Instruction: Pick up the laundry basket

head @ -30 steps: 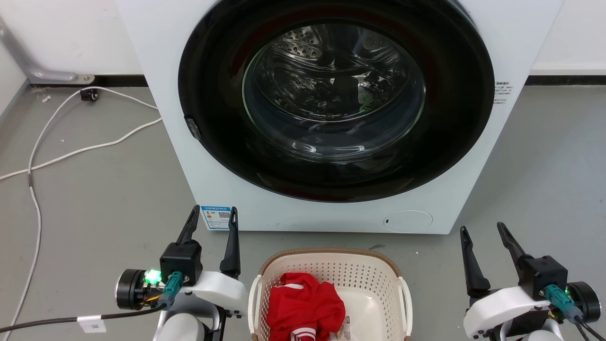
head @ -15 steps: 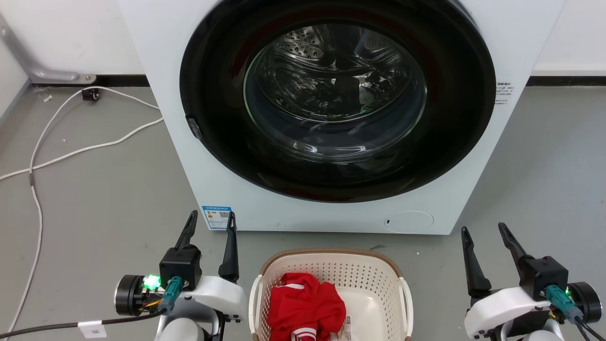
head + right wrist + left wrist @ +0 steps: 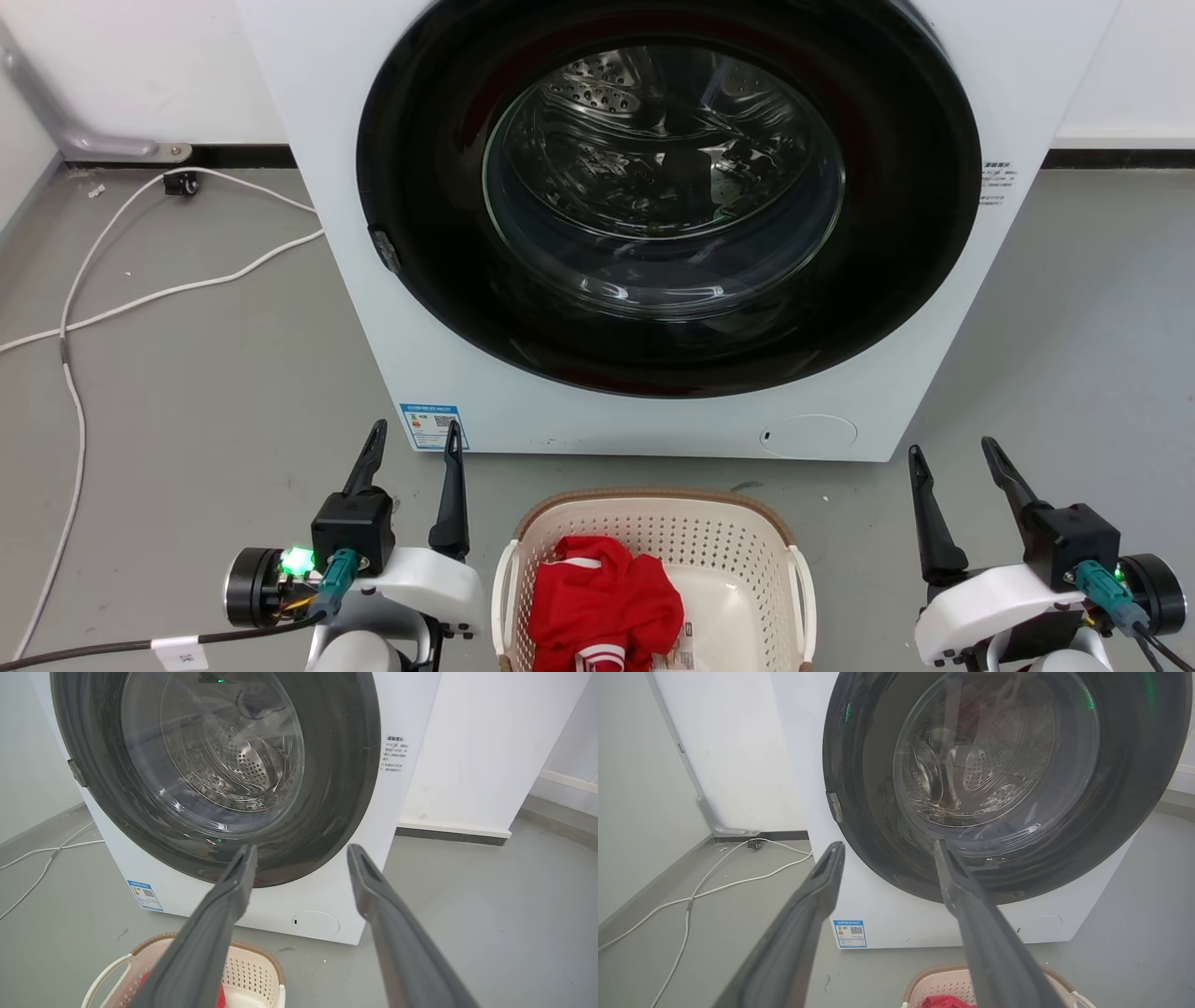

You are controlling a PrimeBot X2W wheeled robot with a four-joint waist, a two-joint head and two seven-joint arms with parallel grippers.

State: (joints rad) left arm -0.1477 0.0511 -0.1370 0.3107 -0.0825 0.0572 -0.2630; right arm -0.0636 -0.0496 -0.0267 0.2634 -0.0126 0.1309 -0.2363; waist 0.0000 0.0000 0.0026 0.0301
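The laundry basket (image 3: 738, 546), cream-white and perforated with a brown rim and white side handles, sits on the floor at the bottom centre of the head view, in front of the washing machine. A red garment (image 3: 602, 602) lies inside it. My left gripper (image 3: 415, 437) stands open to the left of the basket, apart from its left handle. On the other side, my right gripper (image 3: 952, 450) is open too, well clear of the right handle. Part of the basket (image 3: 938, 985) shows low in the left wrist view, and its rim and handle (image 3: 250, 959) show in the right wrist view.
A white front-loading washing machine (image 3: 653, 224) with a large dark round door stands right behind the basket. White cables (image 3: 140, 299) trail over the grey floor at the left. Bare floor lies at both sides of the basket.
My left gripper has drawn back a little toward the bottom of the view. The right gripper and the basket have stayed put.
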